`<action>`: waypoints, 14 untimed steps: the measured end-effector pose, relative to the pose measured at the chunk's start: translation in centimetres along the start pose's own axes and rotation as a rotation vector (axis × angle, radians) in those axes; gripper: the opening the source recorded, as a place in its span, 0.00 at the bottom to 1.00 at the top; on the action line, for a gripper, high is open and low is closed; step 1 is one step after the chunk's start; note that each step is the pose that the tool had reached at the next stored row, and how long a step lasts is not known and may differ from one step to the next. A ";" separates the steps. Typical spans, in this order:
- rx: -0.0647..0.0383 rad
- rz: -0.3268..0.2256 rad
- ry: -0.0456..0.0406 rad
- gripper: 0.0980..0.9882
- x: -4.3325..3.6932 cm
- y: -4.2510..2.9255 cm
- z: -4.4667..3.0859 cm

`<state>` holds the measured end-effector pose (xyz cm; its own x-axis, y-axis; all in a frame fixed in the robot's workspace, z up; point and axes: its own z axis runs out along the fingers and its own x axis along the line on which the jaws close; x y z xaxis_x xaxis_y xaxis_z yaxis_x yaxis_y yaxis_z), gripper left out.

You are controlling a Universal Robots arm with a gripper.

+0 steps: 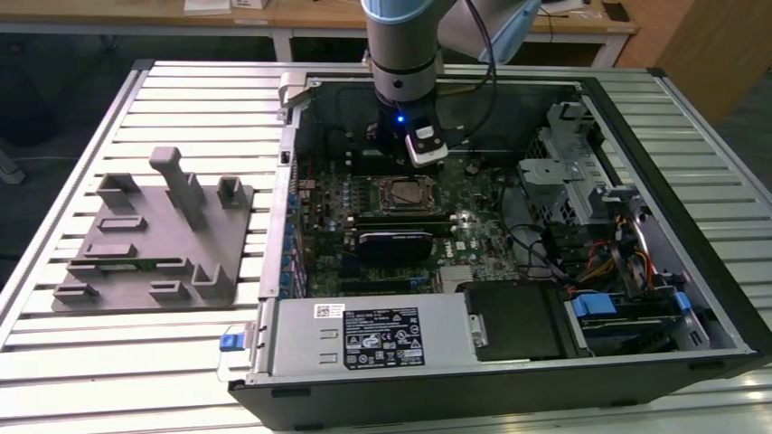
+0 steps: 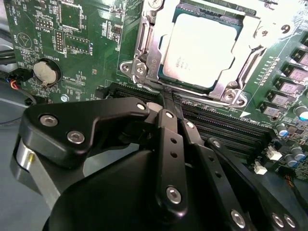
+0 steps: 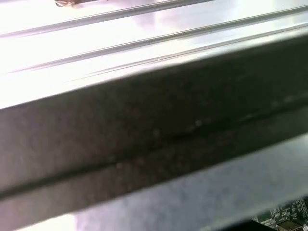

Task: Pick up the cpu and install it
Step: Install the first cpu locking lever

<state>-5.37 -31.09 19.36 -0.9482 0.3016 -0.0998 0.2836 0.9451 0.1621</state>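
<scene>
So you've got one open PC case (image 1: pixel 507 226) on the tabletop (image 1: pixel 193 90), with one motherboard (image 1: pixel 399 217) inside and one cpu (image 2: pixel 199 50) sitting in its one socket (image 2: pixel 144 62). One grey fixture tray (image 1: pixel 151 240), one arm (image 1: pixel 408 54), one coin cell battery (image 2: pixel 45 72).

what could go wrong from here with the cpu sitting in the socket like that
The cpu lies in the socket with the metal frame around it, and the gripper sits close beside it. Risks as I judge them:
1. If the chip is not fully seated, any push could bend the contacts under it.
2. The gripper's links hang just above the memory slots, so a sideways move could scrape them.
3. The coin battery and small parts nearby could be knocked.
</scene>
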 end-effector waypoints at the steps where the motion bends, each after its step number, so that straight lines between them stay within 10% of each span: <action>1: 0.000 0.000 -0.0002 0.01 -0.01 0.03 -0.07; 14: 0.001 0.000 0.0001 0.01 -0.13 0.21 -1.32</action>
<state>-5.38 -31.10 20.70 -0.9482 0.3015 -0.0997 0.2837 0.9453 0.1610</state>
